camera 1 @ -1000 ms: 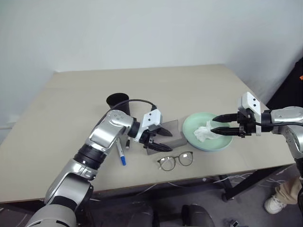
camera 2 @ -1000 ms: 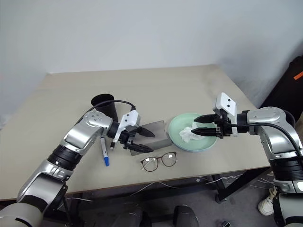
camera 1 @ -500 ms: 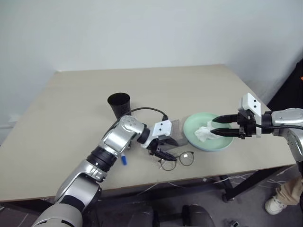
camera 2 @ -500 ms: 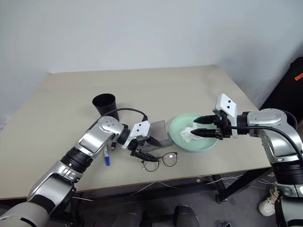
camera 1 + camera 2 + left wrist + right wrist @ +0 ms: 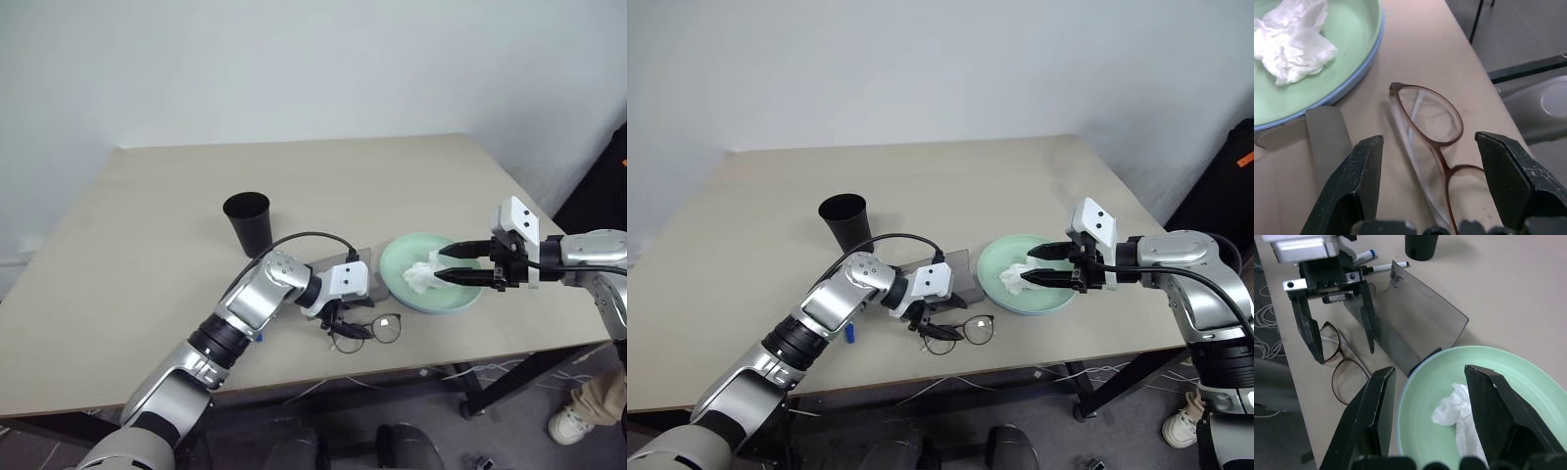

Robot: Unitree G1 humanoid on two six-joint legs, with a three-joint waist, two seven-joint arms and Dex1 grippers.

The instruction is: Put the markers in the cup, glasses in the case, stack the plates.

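Your left gripper sits low in the centre of the head view, its fingers spread and straddling the glasses. In the left wrist view the near lens and the bridge lie in the gap between the two fingers; neither finger can be seen touching the frame. The glasses rest flat on the table, just below the case.

The case stands open, its lid raised, immediately left of the plates. The plates are already stacked: the mint green one lies in the light blue one, whose rim shows beneath it in the left wrist view. A crumpled tissue lies in the green plate.

Your right gripper is at the right of the frame, over the plates, fingers spread; the tissue lies between them, apart from both, and nothing is pinched.

The cup stands upright left of centre, above your left arm. Two markers lie on the table beside the case, visible at the top of the right wrist view, one blue-capped, one black-capped.
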